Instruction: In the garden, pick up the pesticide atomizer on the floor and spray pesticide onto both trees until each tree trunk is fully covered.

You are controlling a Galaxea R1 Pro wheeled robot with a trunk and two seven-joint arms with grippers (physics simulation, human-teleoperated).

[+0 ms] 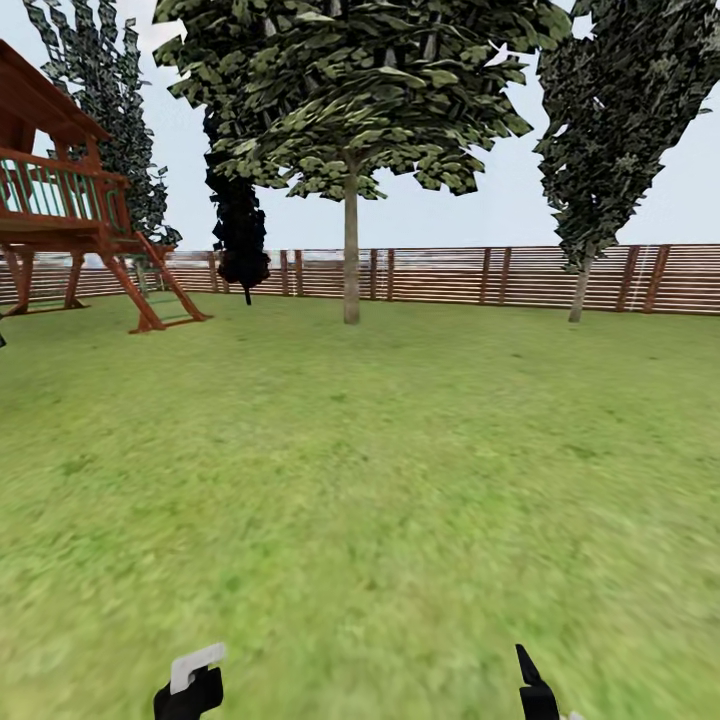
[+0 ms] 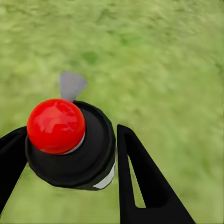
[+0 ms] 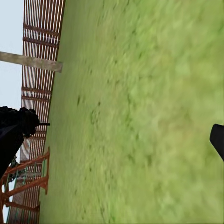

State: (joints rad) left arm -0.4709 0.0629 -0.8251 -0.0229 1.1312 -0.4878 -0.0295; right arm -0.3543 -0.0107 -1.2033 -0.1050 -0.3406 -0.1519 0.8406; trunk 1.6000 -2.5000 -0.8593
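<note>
The pesticide atomizer [image 2: 70, 149], a black round cap with a red button and a grey nozzle, sits between the black fingers of my left gripper [image 2: 65, 144], which is shut on it. In the head view that left gripper [image 1: 190, 690] is low at the bottom edge, with the atomizer's pale nozzle [image 1: 196, 665] sticking up. My right gripper [image 1: 537, 690] hangs at the bottom right, holding nothing; both fingertips show in the right wrist view. A broad-crowned tree [image 1: 350, 90] with a straight grey-brown trunk [image 1: 351, 250] stands far ahead on the lawn.
A brown slat fence [image 1: 450, 275] closes the lawn at the back. A wooden play tower [image 1: 70, 220] with a ladder stands at the far left. Dark narrow trees [image 1: 240, 230] rise by the fence, one at the right [image 1: 610, 130]. Open grass [image 1: 380, 470] lies between me and the trunk.
</note>
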